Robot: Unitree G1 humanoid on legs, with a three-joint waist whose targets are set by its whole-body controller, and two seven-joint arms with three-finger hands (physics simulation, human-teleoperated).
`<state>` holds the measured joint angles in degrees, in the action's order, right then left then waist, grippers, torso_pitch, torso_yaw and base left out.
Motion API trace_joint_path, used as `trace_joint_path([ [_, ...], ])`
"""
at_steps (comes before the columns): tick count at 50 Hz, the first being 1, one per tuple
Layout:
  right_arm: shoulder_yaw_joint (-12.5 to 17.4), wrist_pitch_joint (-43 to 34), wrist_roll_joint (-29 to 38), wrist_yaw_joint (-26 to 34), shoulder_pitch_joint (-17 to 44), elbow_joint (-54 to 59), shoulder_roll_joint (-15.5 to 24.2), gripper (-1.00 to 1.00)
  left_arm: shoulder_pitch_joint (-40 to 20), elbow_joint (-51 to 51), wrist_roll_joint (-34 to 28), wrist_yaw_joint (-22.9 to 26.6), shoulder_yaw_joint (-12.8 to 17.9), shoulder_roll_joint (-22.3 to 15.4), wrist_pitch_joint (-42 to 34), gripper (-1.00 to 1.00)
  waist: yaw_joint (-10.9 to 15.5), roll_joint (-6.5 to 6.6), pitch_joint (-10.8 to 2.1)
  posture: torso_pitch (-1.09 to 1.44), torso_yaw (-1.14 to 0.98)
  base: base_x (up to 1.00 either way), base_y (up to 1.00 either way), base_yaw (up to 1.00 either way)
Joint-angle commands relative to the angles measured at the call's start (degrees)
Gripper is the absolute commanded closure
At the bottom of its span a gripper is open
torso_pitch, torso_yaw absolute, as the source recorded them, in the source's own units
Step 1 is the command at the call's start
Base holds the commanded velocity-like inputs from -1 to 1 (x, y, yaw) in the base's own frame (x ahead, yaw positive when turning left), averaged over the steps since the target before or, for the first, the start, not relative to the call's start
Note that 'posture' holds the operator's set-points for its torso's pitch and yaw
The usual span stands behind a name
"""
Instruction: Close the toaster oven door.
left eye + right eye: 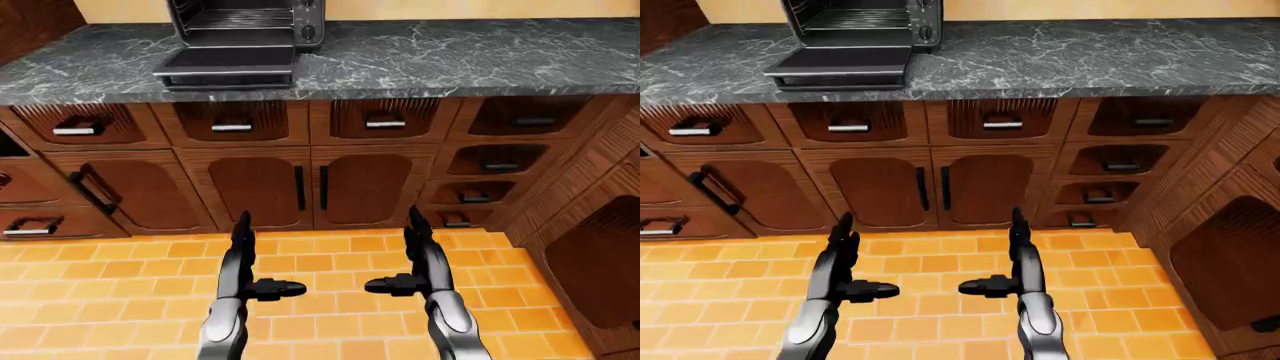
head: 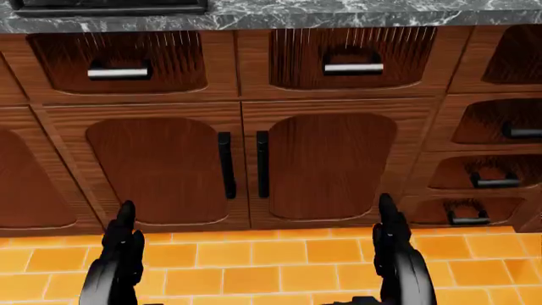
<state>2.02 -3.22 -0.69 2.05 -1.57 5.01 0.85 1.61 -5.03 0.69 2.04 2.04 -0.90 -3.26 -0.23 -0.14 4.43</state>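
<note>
Left-eye view: toaster oven (image 1: 245,26) sits top-left on the counter (image 1: 450,56), its door (image 1: 228,66) dropped flat toward the camera, long edge running left-right. Head view mostly catches cabinets (image 2: 246,165). Right-eye view: left hand (image 1: 840,277) and right hand (image 1: 1015,274) hang low over the floor, fingers spread, holding nothing.

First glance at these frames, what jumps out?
The toaster oven at the top left of the left-eye view, its door dropped flat onto the dark marble counter and its rack showing. Below it runs a wall of brown cabinets over an orange tile floor. The left robot hand and right robot hand hang open and empty over the tiles, well short of the oven.
</note>
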Motion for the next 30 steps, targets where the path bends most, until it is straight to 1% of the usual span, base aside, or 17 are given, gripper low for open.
trace_joint_path([
  [1,0.79,2.03,-1.03,0.28,2.40,-6.22,0.59,-1.00,-1.63,6.69,0.83,0.33,0.40,-0.38,1.69,-1.00,-0.12,-0.45,-0.05,0.00,0.00,0.00,0.00,0.00],
  [2,0.84,1.63,-1.20,0.40,2.41,-6.65,0.61,-1.00,-1.63,6.93,0.91,0.39,0.48,-0.40,1.50,-1.00,0.15,-0.41,-2.08,0.00,0.00,0.00,0.00,0.00],
  [3,0.73,1.34,-1.29,0.89,2.31,-7.08,0.71,-1.00,-1.64,6.79,0.85,0.55,0.50,-0.47,1.60,-1.00,0.46,-0.06,-3.62,0.00,0.00,0.00,0.00,0.00],
  [4,0.83,0.70,-1.43,0.98,2.41,-7.67,0.75,-1.00,-1.77,6.79,0.93,0.61,0.65,-0.52,1.41,-1.00,0.59,-0.33,-2.50,0.00,0.00,0.00,0.00,0.00],
  [5,0.97,0.04,-1.62,1.11,2.53,-8.24,0.81,-1.00,-1.85,6.98,0.99,0.68,0.82,-0.62,1.21,-1.00,0.36,-0.44,-1.01,0.00,0.00,0.00,0.00,0.00],
  [7,1.01,-0.51,-1.59,1.30,2.44,-9.02,0.88,-1.00,-1.86,7.75,1.15,0.82,1.05,-0.74,0.47,-1.00,0.46,-0.43,-3.92,0.00,0.00,0.00,0.00,0.00],
  [8,1.03,-0.94,-1.57,1.29,2.46,-9.62,0.86,-1.00,-1.73,8.26,1.22,1.06,1.12,-0.82,0.23,-1.00,0.47,-0.42,-4.24,0.00,0.00,0.00,0.00,0.00],
  [10,1.06,-1.75,-1.50,1.27,2.52,-10.63,0.84,-1.00,-1.82,8.79,1.38,1.30,1.51,-1.02,-0.28,-1.00,0.48,-0.37,-4.28,0.00,0.00,0.00,0.00,0.00],
  [15,2.25,-4.70,-1.80,1.30,4.15,-14.81,1.50,-1.00,-2.92,10.60,2.72,2.23,4.57,-2.61,-2.51,-1.00,0.48,-0.21,-4.65,0.00,0.00,0.00,0.00,0.00],
  [16,2.23,-3.69,0.22,0.67,4.45,-14.99,2.10,-1.00,-2.75,11.69,3.05,2.59,5.11,-2.91,-3.27,-1.00,0.45,-0.17,-4.74,0.00,0.00,0.00,0.00,0.00],
  [17,2.60,-5.69,-0.32,1.09,4.73,-16.58,2.18,-1.00,-2.45,13.32,3.47,2.98,5.77,-3.23,-4.31,-1.00,0.45,-0.14,-4.82,0.00,0.00,0.00,0.00,0.00],
  [20,4.30,-9.40,-1.46,0.95,6.79,-19.17,2.87,-1.00,-2.99,17.57,4.97,3.96,8.87,-4.68,-7.63,-1.00,0.41,-0.03,-5.06,0.00,0.00,0.00,0.00,0.00],
  [21,5.06,-10.48,-2.08,1.05,7.33,-19.79,3.23,-1.00,-2.81,19.99,5.77,4.39,10.49,-5.42,-9.25,-1.00,0.41,-0.01,-5.10,0.00,0.00,0.00,0.00,0.00],
  [27,7.38,-14.91,-3.81,1.20,10.21,-23.56,5.08,-1.00,-3.57,25.08,7.92,6.17,16.82,-7.86,-12.89,-1.00,0.39,0.12,-5.06,0.00,0.00,0.00,0.00,0.00],
  [28,8.00,-16.22,-4.25,1.27,11.10,-24.42,5.69,-1.00,-4.97,26.21,10.58,5.32,19.02,-8.44,-16.91,-1.00,0.41,0.17,-5.03,0.00,0.00,0.00,0.00,0.00],
  [29,8.42,-17.12,-4.52,1.31,11.66,-24.92,6.12,-1.00,-5.83,27.44,12.29,4.88,20.25,-9.27,-19.51,-1.00,0.41,0.22,-5.03,0.00,0.00,0.00,0.00,0.00],
  [30,8.93,-17.72,-4.59,1.12,12.53,-25.19,6.65,-1.00,-6.50,27.58,12.10,4.54,20.85,-10.30,-19.60,-1.00,0.42,0.30,-5.01,0.00,0.00,0.00,0.00,0.00],
])
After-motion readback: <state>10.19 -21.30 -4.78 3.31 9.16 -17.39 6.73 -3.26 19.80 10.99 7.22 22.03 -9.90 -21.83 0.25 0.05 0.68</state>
